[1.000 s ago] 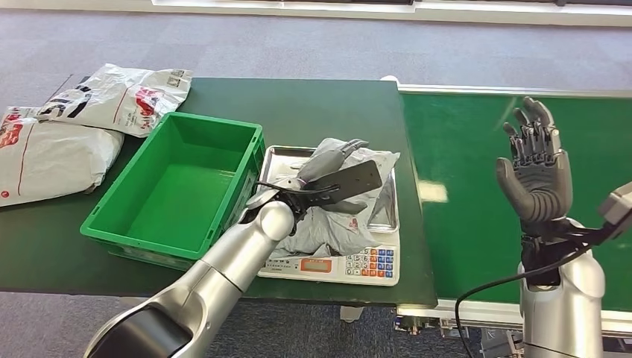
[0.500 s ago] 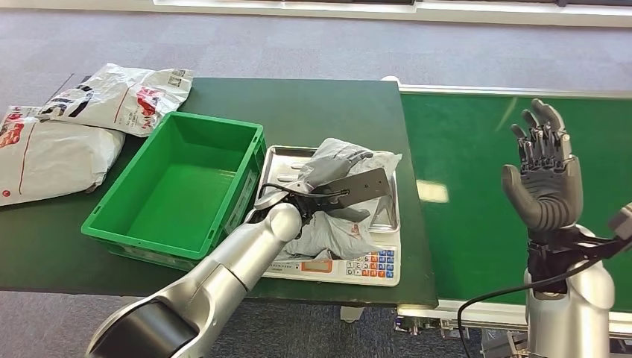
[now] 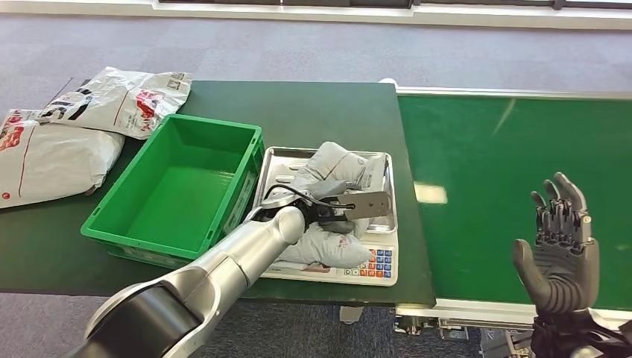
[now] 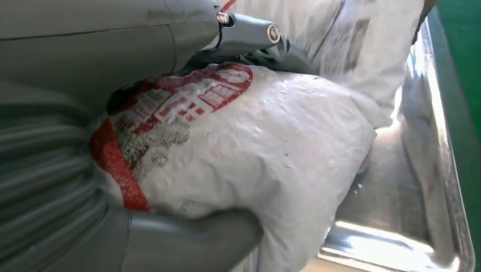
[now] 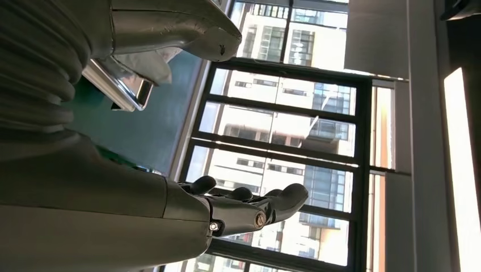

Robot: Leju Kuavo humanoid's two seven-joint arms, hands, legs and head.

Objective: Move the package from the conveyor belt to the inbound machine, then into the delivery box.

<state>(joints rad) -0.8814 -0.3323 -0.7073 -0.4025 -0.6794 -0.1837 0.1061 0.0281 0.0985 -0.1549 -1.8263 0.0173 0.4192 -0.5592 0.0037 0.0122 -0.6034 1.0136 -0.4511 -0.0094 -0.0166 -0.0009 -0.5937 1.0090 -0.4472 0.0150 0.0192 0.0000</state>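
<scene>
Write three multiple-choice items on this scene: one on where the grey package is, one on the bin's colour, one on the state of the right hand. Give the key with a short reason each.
1. Where does the grey package lie?
A. in the bin
B. on the scale's metal tray
C. on the conveyor belt

2. What colour is the bin beside the scale?
A. green
B. blue
C. red

3. What is the state of the right hand?
A. gripping a package
B. pressing the scale's keys
C. raised, fingers apart, holding nothing

Key:
1 B: the package rests on the metal tray, with the left hand gripping it.
2 A: the bin's walls and floor are bright green.
3 C: the hand stands upright over the conveyor belt with nothing in it.
</scene>
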